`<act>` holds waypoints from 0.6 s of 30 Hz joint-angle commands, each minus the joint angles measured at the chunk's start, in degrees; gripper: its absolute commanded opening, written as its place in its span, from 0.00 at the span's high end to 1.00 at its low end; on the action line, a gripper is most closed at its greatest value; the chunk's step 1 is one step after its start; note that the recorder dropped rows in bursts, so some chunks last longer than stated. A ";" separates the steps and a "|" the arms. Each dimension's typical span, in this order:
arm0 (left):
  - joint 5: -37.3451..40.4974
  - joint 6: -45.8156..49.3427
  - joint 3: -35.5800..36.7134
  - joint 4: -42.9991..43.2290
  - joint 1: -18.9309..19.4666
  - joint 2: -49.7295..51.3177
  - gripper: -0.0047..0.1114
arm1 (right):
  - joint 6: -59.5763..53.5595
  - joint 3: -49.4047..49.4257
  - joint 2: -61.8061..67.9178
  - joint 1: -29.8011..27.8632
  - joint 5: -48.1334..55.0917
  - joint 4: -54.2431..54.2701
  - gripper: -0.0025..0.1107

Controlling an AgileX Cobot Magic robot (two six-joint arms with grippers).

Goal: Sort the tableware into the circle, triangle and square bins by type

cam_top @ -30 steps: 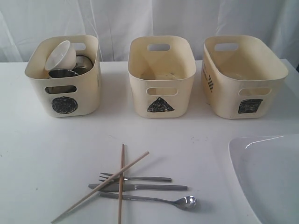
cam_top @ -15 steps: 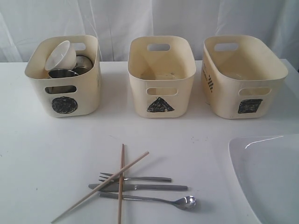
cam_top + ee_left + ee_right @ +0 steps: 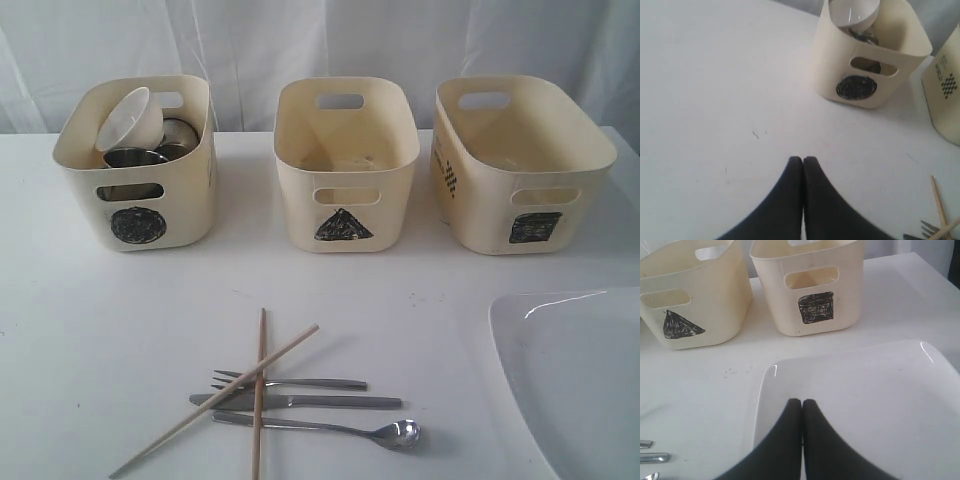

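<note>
Right gripper [image 3: 801, 402] pinched together, empty, hovering above the large white plate [image 3: 865, 405] by the right edge of the table [image 3: 90, 330]; left gripper [image 3: 803, 161] likewise closed. I judge the plate heavy, stiff, slick, breakable: I'd pinch its rim.

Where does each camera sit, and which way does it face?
Exterior: off the arms, facing circle bin, triangle bin and square bin across the table; no robot shows.
Left wrist: past shut left tool, facing the circle bin.
Right wrist: past shut right tool, facing plate, triangle and square bins.
Shared: exterior and right wrist both show the plate.
</note>
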 commanded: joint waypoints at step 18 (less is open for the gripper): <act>-11.93 -20.28 13.06 28.57 0.30 -2.17 0.96 | -0.46 -0.06 -0.14 0.11 -0.75 -0.14 0.98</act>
